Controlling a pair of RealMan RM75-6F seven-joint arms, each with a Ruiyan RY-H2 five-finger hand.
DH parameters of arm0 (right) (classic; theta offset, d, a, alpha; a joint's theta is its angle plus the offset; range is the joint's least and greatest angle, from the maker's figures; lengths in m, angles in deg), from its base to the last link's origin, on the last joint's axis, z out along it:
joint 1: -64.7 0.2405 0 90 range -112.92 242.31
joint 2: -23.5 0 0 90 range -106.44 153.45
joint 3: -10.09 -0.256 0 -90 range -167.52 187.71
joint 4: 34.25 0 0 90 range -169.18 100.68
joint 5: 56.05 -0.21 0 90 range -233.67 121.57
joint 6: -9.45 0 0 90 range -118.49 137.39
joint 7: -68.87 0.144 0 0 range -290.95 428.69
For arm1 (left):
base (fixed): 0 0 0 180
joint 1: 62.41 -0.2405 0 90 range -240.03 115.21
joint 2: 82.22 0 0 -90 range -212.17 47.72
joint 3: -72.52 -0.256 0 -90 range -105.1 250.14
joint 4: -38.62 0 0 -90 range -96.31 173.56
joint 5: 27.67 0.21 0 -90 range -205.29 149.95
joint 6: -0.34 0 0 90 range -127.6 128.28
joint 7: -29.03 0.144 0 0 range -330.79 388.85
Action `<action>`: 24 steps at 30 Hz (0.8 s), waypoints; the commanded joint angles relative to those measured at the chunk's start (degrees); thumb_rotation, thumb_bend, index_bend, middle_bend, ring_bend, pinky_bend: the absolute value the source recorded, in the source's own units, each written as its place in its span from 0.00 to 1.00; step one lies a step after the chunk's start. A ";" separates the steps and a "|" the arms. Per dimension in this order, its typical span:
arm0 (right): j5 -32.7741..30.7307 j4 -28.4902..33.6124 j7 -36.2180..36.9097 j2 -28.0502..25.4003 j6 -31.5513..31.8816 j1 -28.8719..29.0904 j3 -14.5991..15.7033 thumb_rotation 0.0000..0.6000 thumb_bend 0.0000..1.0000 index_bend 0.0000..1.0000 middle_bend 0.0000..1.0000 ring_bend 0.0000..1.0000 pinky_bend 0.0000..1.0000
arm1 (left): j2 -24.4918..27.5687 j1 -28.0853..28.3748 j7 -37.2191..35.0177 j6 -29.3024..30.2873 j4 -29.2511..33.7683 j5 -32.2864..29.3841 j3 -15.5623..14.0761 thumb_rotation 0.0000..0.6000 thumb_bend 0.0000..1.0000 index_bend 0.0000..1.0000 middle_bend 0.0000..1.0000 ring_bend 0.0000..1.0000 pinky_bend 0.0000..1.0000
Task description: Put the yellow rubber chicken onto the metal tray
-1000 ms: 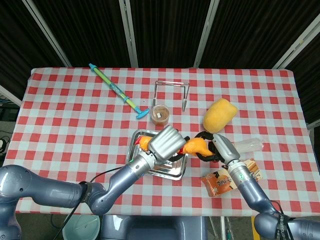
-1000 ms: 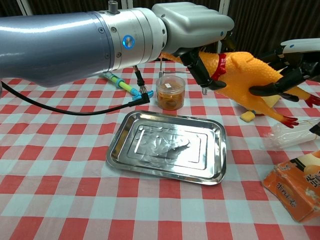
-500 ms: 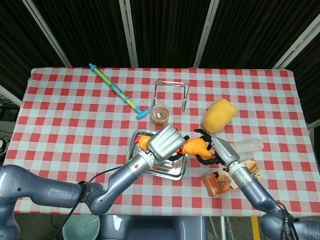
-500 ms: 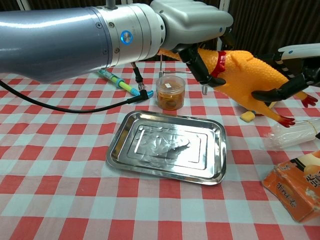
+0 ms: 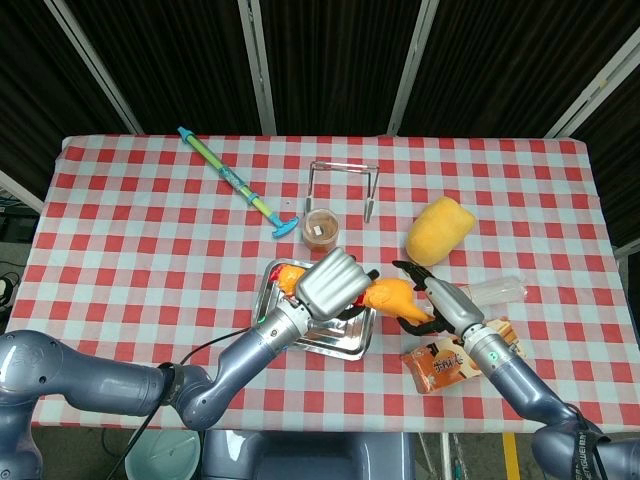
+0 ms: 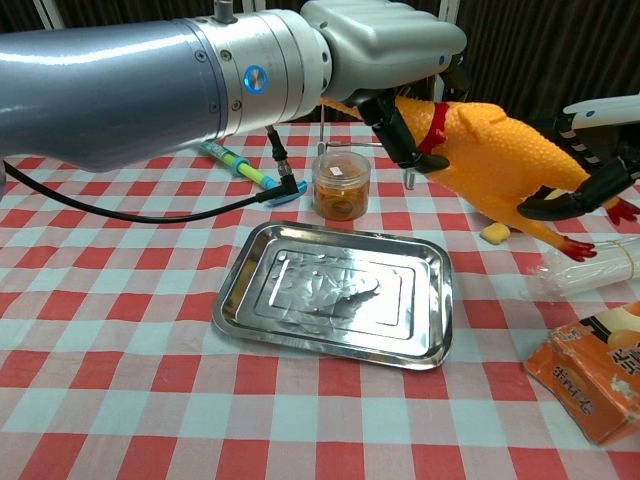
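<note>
Yellow rubber chicken (image 6: 490,150) airborne, tilted above empty metal tray (image 6: 240,290).

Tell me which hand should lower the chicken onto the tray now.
Left. The left hand grips the yellow rubber chicken by the neck, holding it above the far right side of the metal tray. The right hand sits open by the chicken's tail, off to the tray's side.

Bright, even overhead light fills both views, with glare on the tray (image 6: 335,335) in the chest view, soft shadows on the tablecloth (image 5: 130,230), a black backdrop, and the close left arm (image 6: 120,85) slightly blurred.
</note>
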 commanded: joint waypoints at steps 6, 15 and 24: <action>-0.18 0.39 -0.59 -1.89 -1.14 0.28 0.52 1.00 0.18 0.00 0.06 0.02 0.17 | -1.37 0.28 2.58 1.26 -2.67 1.80 -0.95 1.00 0.64 0.60 0.69 0.62 0.72; -1.86 0.22 -0.67 -2.23 -1.32 0.96 0.11 1.00 0.15 0.00 0.06 0.02 0.17 | -2.22 0.45 2.57 0.37 -3.42 1.33 -0.44 1.00 0.65 0.61 0.69 0.62 0.72; -2.85 -0.57 -0.34 -0.82 -0.08 1.15 -0.50 1.00 0.15 0.05 0.12 0.12 0.22 | -3.14 0.73 2.63 -0.47 -3.67 0.74 -0.23 1.00 0.64 0.60 0.69 0.62 0.72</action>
